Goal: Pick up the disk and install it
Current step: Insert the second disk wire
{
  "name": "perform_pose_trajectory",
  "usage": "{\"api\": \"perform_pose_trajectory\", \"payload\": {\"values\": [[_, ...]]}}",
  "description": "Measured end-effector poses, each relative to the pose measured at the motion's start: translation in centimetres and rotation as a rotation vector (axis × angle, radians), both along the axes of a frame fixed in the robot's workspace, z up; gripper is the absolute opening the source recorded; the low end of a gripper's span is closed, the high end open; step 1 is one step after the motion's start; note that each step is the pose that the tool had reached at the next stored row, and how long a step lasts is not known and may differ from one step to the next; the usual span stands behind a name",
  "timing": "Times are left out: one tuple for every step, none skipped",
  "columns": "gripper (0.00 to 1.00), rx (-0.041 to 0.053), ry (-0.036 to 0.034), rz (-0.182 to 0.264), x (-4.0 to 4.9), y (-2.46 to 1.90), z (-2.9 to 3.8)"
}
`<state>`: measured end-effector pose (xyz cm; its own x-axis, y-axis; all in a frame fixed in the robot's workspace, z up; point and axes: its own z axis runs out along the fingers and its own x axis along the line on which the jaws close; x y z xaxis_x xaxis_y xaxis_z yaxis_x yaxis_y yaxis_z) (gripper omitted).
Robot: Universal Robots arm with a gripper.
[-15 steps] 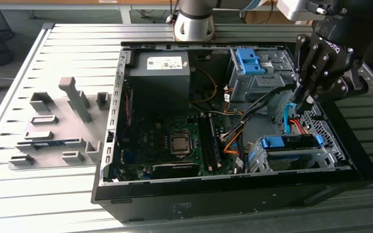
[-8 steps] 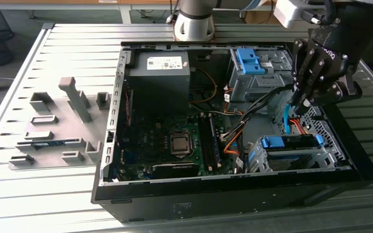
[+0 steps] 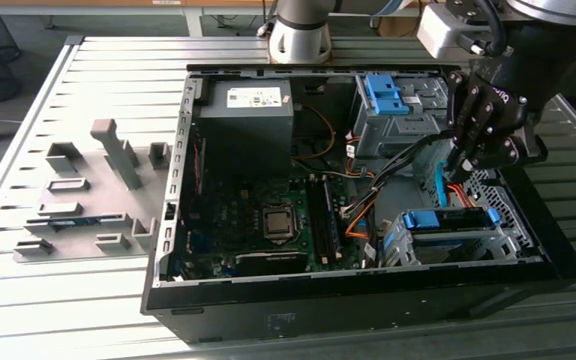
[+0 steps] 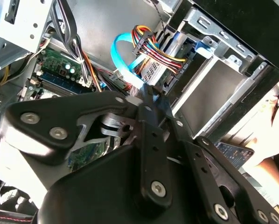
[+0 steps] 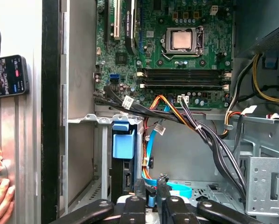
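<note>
Gripper (image 3: 458,174) above blue-bracketed disk (image 3: 448,225) in case; no legible print.

Black linkage gripper on a silver-grey arm

The gripper (image 3: 468,161) is matt black, built of flat linkage bars pinned with silver screws (image 4: 158,188), their round heads showing in both wrist views. Above the gripper sits a pale grey wrist block (image 3: 448,34) with black cables (image 3: 488,22) looped over it. The arm's base column (image 3: 300,30) is silver-grey with a black band.
</note>
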<state>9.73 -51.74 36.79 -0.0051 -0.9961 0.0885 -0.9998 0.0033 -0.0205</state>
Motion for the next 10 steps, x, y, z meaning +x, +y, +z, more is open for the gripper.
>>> {"api": "perform_pose_trajectory", "payload": {"values": [[0.24, -0.0001, 0.0, 0.0, 0.0, 0.0, -0.04], [0.17, -0.0002, 0.0, 0.0, 0.0, 0.0, -0.07], [0.16, -0.0002, 0.0, 0.0, 0.0, 0.0, -0.09], [0.16, 0.0001, 0.0, 0.0, 0.0, 0.0, -0.12], [0.16, 0.0029, -0.0001, 0.0, 0.01, -0.04, -0.14], [0.16, 0.0133, 0.0, 0.0, 0.02, -0.14, -0.15], [0.16, 0.0271, 0.0, 0.0, 0.01, -0.27, -0.16], [0.16, 0.037, 0.0, 0.0, 0.01, -0.41, -0.18], [0.16, 0.0467, 0.0, 0.0, 0.02, -0.57, -0.2], [0.16, 0.0555, 0.0, 0.0, 0.02, -0.72, -0.23]]}}
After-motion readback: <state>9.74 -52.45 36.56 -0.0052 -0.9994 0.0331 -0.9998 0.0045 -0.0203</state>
